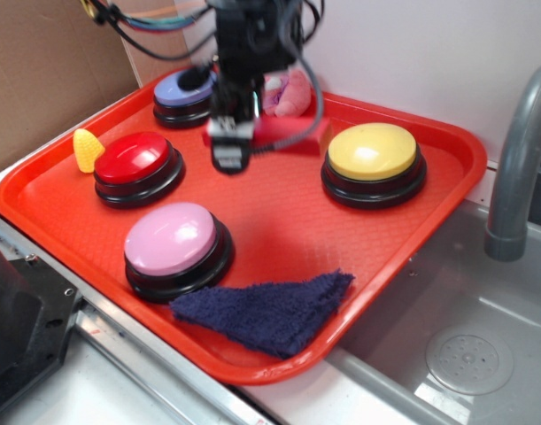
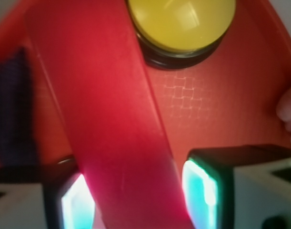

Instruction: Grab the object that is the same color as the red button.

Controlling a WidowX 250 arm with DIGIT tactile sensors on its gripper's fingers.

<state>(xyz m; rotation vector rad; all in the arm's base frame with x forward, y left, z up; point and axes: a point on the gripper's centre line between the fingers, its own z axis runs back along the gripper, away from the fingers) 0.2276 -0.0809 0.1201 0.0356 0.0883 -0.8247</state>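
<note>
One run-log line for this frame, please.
hand: straddling flat red rectangular block | contact: yes | block: beside yellow domed button | red plastic tray

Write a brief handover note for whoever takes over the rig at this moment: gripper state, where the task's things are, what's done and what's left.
Gripper: fingers either side of the red block; closed on it.
Red block: near the tray's back, beside the yellow button; it is lifted off the tray.
Red button: left side of tray, untouched reference.
Done: right object picked out, gripper positioned.
Left: set the block down.
</note>
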